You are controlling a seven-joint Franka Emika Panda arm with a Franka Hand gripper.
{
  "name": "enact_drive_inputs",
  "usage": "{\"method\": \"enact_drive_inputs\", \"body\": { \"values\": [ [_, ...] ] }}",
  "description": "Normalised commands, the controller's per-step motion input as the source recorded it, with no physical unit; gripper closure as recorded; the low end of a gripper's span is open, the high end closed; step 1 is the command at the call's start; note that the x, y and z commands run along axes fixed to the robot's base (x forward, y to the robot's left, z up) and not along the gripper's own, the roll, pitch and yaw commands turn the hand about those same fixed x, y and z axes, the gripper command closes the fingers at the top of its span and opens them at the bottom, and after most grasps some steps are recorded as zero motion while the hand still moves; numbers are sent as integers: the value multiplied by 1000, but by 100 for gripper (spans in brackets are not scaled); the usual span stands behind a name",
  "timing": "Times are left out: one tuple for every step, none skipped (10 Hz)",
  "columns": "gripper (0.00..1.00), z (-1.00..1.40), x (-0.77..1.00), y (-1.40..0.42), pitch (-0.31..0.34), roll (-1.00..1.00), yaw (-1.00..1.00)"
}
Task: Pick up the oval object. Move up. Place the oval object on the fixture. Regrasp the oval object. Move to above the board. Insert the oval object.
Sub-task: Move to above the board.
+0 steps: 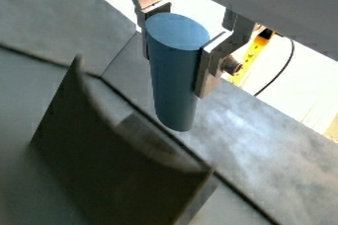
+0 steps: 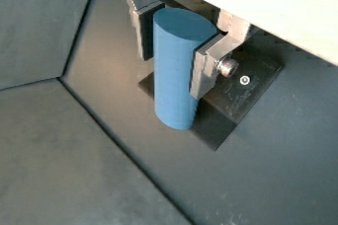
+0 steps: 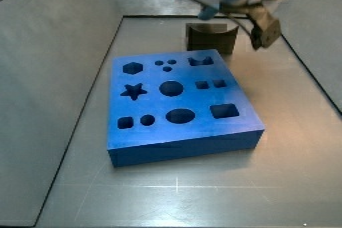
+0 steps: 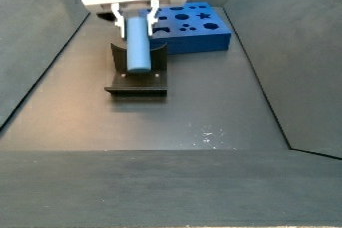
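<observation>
My gripper (image 4: 136,34) is shut on the oval object (image 4: 138,48), a blue peg with an oval end face held tilted between the silver fingers (image 1: 211,63). Both wrist views show the peg (image 1: 173,71) (image 2: 176,69) clamped on its sides near the top. Its lower end hangs right over the dark fixture (image 4: 138,80), which also shows under the peg in the wrist views (image 1: 119,145) (image 2: 248,89). I cannot tell whether the peg touches it. The blue board (image 4: 198,27) (image 3: 181,107) with its cut-out holes lies beside the fixture (image 3: 210,38). In that side view the gripper (image 3: 245,20) hides part of the peg.
Grey sloping walls (image 4: 40,62) enclose the dark floor (image 4: 201,112) on all sides. The board's holes include a star (image 3: 134,91), circles, squares and a hexagon.
</observation>
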Motion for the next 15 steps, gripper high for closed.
{"method": "enact_drive_inputs", "body": {
  "values": [
    [100,1000,-100,64,77,-127,-8],
    [100,1000,-100,62,65,-116,11],
    [100,1000,-100,60,44,-97,30],
    [100,1000,-100,58,37,-91,32],
    [100,1000,-100,54,20,-74,34],
    [100,1000,-101,52,15,-67,32],
    [100,1000,-101,50,9,-61,26],
    [100,1000,-101,47,4,-57,21],
    [100,1000,-100,43,5,-56,11],
    [100,1000,-100,41,5,-56,7],
    [100,1000,-100,38,4,-63,2],
    [100,1000,-101,35,9,-67,-2],
    [100,1000,-104,33,14,-62,-3],
    [100,1000,-105,32,17,-59,-5],
    [100,1000,-106,26,26,-58,-5]
  ]
}}
